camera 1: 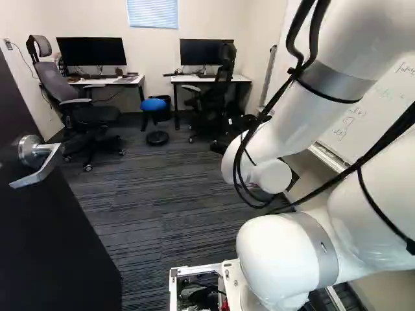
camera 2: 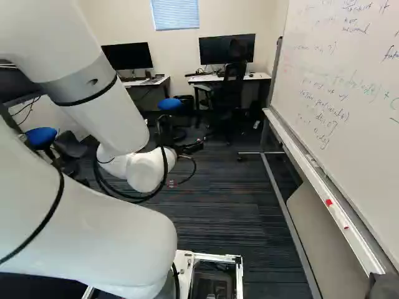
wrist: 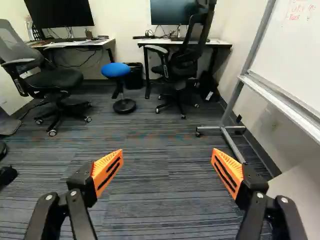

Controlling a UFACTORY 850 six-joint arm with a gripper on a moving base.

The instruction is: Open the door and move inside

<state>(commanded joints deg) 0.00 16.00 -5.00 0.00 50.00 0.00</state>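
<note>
Standing open, door (camera 1: pixel 58 240) at left of left base view.
Gripper (camera 2: pixel 189 147) spread wide, facing blue stool (wrist: pixel 115 70).

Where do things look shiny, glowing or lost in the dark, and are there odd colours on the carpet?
Left base view: the door handle gleams, but the door is nearly black, with little detail; right base view: the window blind looks bright; wrist view: faint orange-teal streaks cross the carpet, perhaps a camera effect.
</note>
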